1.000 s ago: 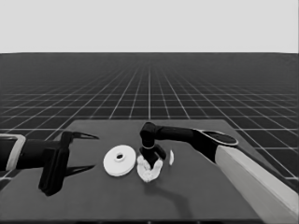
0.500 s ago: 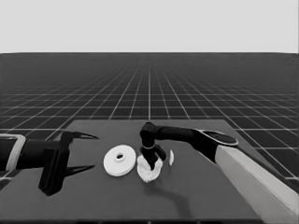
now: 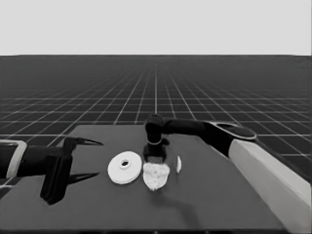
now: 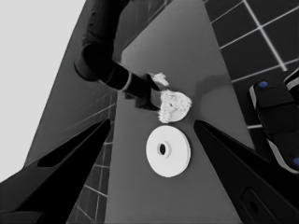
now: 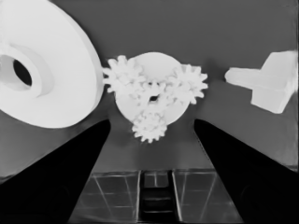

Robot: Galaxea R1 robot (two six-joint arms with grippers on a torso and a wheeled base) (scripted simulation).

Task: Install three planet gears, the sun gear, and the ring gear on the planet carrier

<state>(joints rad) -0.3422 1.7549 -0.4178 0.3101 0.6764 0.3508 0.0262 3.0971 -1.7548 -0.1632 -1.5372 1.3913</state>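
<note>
I see the larger round part (image 3: 125, 168) mid-table, the smaller round part (image 3: 155, 175) touching it at three o'clock and carrying four gears (image 5: 152, 100). My right gripper (image 3: 155, 155) hovers just behind, fingers spread, empty. My left gripper (image 3: 85, 160) waits at nine o'clock, fingers apart.

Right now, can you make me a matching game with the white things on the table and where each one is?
Things:
1. larger round part
2. smaller round part
3. thin white piece
4. left gripper

Places or states:
A. carries toothed gears on top
B. waits open over the table's left end, holding nothing
C. lies bare, hole showing, between the waiting gripper and the gear pile
D. sits on the far side of the gear pile from the big disc

The right gripper hangs open over the gears.

Pairs: 1-C, 2-A, 3-D, 4-B
</note>
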